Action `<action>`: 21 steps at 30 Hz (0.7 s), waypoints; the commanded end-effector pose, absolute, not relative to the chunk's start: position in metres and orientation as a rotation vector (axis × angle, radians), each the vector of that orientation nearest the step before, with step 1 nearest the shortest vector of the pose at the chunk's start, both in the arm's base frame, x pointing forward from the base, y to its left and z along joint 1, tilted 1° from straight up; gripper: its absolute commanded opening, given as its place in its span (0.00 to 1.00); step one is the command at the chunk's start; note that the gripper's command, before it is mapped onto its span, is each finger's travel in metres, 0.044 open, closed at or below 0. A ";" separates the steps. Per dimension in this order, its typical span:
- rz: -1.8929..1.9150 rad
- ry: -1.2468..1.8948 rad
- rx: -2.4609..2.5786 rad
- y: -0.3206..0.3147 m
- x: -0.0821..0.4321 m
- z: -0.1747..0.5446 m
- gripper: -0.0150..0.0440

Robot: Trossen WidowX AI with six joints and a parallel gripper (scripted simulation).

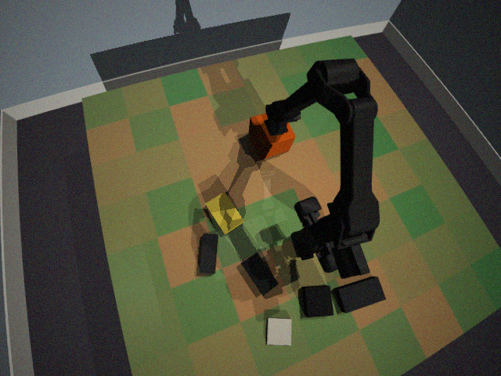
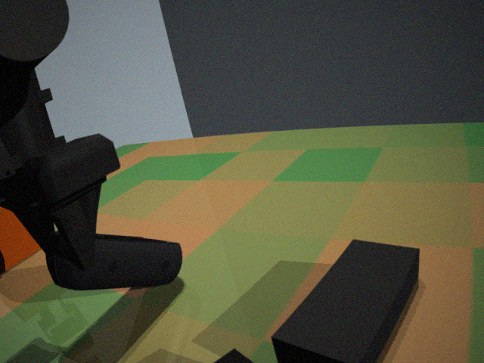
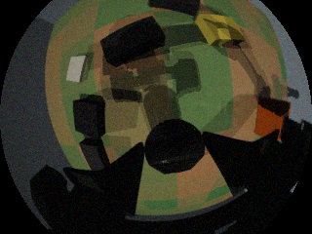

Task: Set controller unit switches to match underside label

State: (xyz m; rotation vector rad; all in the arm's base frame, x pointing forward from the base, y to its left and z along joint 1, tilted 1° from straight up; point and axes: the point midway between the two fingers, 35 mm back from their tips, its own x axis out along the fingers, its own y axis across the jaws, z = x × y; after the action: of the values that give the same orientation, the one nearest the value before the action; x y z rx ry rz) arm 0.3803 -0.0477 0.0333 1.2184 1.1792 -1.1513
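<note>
The dark rounded unit [image 2: 136, 262] [image 3: 175, 148] is between the fingertips of my gripper [image 2: 66, 259] [image 3: 174, 140], which is shut on it. In the exterior view it lies nearly level, low over the bench, with its shadow close beneath; I cannot tell whether it touches. Small marks show on its side. Its switches and label cannot be made out in any view. In the top view the hand is partly hidden by the forearm.
The bench [image 1: 133, 283] also bears a yellow block [image 1: 222, 214] [image 3: 221, 31], a white square block [image 1: 279, 331] [image 3: 76, 68] and several dark blocks, among them one [image 1: 317, 301] [image 3: 89, 117] near the hand and a long one [image 2: 348, 296]. An orange block [image 1: 281, 147] [image 3: 269, 119] stands at the arm's base.
</note>
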 end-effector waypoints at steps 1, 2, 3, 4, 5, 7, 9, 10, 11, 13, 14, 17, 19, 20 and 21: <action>-1.146 1.215 1.205 -0.042 0.377 0.024 0.83; -1.146 1.215 1.205 -0.043 0.377 0.023 0.83; -1.146 1.215 1.205 -0.043 0.377 0.023 0.83; -1.146 1.215 1.205 -0.044 0.377 0.022 0.83; -1.146 1.215 1.205 -0.044 0.377 0.022 0.83; -1.146 1.215 1.205 -0.045 0.377 0.020 0.83; -1.146 1.215 1.205 -0.046 0.377 0.019 0.83; -1.146 1.214 1.205 -0.047 0.377 0.019 0.83; -1.146 1.214 1.205 -0.047 0.377 0.018 0.83; -1.146 1.214 1.205 -0.048 0.377 0.017 0.83; -1.146 1.214 1.205 -0.048 0.377 0.016 0.83; -1.146 1.214 1.204 -0.050 0.378 0.014 0.83; -1.146 1.214 1.204 -0.051 0.378 0.013 0.83; -1.146 1.214 1.204 -0.051 0.378 0.012 0.83; -1.146 1.214 1.204 -0.051 0.378 0.012 0.83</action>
State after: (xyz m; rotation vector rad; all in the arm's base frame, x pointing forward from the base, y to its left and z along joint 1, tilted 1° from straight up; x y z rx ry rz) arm 0.3806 -0.0540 0.0177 1.2131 1.1892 -1.1503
